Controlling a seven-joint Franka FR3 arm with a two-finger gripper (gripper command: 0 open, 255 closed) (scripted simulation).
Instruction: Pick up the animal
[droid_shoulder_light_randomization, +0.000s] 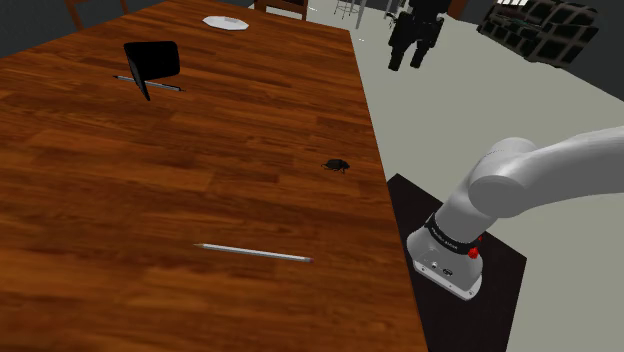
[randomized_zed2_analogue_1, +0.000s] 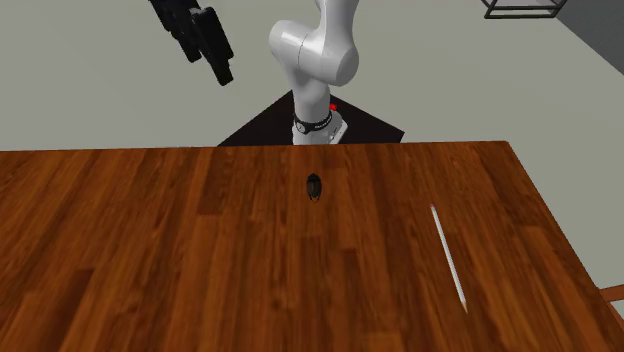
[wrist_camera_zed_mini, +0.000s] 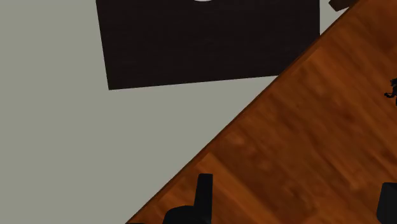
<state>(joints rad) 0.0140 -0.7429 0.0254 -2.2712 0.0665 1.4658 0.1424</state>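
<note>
The animal is a small black beetle (droid_shoulder_light_randomization: 336, 165) lying on the brown wooden table (droid_shoulder_light_randomization: 180, 190), close to the edge that faces the stand. It is also in front of the arm's base in the second exterior view, beetle (randomized_zed2_analogue_1: 314, 186). My black gripper (droid_shoulder_light_randomization: 408, 58) hangs high in the air, beyond that table edge and well away from the beetle. In the second exterior view the gripper (randomized_zed2_analogue_1: 210, 62) is up at the left. In the wrist view the gripper (wrist_camera_zed_mini: 296, 186) is open above the table edge, with nothing between the fingers and the beetle (wrist_camera_zed_mini: 392, 89) off to one side.
A thin silver pen (droid_shoulder_light_randomization: 255, 252) lies on the table nearer the camera. Farther off are a black folded object (droid_shoulder_light_randomization: 152, 62) and a white plate (droid_shoulder_light_randomization: 225, 21). The black stand (droid_shoulder_light_randomization: 500, 262) sits on grey floor beside the table. Dark crates (droid_shoulder_light_randomization: 545, 30) stand at the back.
</note>
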